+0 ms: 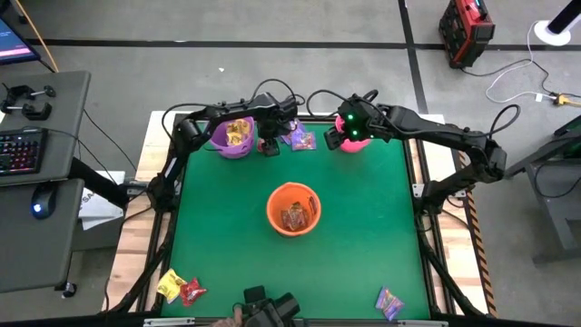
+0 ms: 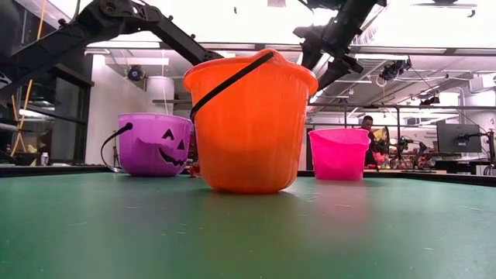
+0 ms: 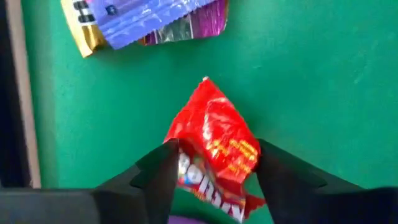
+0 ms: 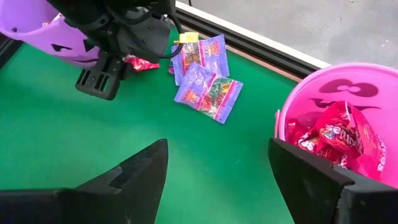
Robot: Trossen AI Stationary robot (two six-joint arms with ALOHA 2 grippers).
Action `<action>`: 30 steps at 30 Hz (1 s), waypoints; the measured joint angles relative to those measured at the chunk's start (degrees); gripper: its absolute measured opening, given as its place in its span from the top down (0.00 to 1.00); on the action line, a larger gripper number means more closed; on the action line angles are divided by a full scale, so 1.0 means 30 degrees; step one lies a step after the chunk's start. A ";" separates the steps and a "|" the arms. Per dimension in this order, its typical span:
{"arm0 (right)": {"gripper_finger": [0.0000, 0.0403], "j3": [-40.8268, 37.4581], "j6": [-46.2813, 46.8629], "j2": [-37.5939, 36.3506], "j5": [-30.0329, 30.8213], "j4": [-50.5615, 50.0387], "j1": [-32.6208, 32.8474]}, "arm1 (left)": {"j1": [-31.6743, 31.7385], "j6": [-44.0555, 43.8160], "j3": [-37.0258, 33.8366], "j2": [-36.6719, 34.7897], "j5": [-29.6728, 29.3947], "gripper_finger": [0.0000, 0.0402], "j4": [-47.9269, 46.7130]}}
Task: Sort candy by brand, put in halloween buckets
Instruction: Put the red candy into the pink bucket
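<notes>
My left gripper (image 3: 214, 186) is down at the table's far edge, between the purple bucket (image 1: 234, 136) and a small pile of purple packets (image 1: 302, 139). It is closing on a red candy packet (image 3: 214, 140). The purple bucket holds gold-brown candy. My right gripper (image 4: 217, 168) hangs open over the near-left rim of the pink bucket (image 4: 336, 99) and touches nothing. Red packets (image 4: 339, 134) lie in that bucket. The orange bucket (image 1: 293, 209) stands mid-table with candy in it. My left gripper has the red packet's lower half (image 3: 211, 171) between its two fingers, coming from above and pointing down. The crinkled upper end (image 3: 208, 99) sticks out past the fingertips. In the low view a red bit (image 2: 194, 167) shows just above the table.
The purple packets (image 3: 149, 18) lie just beyond my left gripper, by the table's far frame. A yellow and a red packet (image 1: 180, 289) lie at the near-left corner, and a purple one (image 1: 390, 302) lies at the near right. Bare green mat surrounds the orange bucket (image 2: 249, 124).
</notes>
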 joint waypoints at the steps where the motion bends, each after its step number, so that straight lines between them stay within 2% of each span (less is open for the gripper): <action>1: 0.33 0.0000 -0.0044 0.0000 -0.0011 -0.0026 0.0007 | 0.0000 -0.0013 -0.0012 0.0040 0.0045 0.55 -0.0045; 3: 0.33 0.0000 -0.0053 0.0000 -0.0029 -0.0084 0.0022 | -0.0007 -0.0065 -0.0022 0.0096 0.0050 0.65 -0.0097; 7: 0.33 0.0000 -0.0357 0.0000 -0.0051 -0.0095 0.0022 | 0.0019 -0.0415 0.0024 -0.0193 0.0061 0.93 -0.0070; 8: 0.33 0.0000 -0.0443 0.0000 -0.0051 -0.0095 0.0022 | 0.0094 -0.0703 0.0101 -0.0337 0.0057 0.96 -0.0029; 14: 0.33 0.0000 -0.1245 -0.0421 0.0016 0.0150 0.0022 | 0.0313 -0.1589 0.1967 -0.1746 -0.0345 0.98 0.0188; 18: 0.33 0.0000 -0.1251 -0.1503 0.0704 0.0941 -0.0007 | 0.0163 -0.2244 0.3624 -0.2919 -0.0074 0.99 0.1526; 22: 0.33 0.0007 -0.1251 -0.2985 0.1411 0.2476 -0.0015 | -0.0318 -0.3945 0.4535 -0.3690 0.1753 0.99 0.4524; 27: 0.33 0.0015 -0.1206 -0.4426 0.1610 0.3665 -0.0015 | -0.1034 -0.7877 0.4634 -0.3568 0.5562 1.00 0.9349; 30: 0.33 0.0015 -0.0818 -0.5026 0.1616 0.3671 -0.0015 | -0.1801 -0.9651 0.4648 -0.2978 0.6125 1.00 1.2362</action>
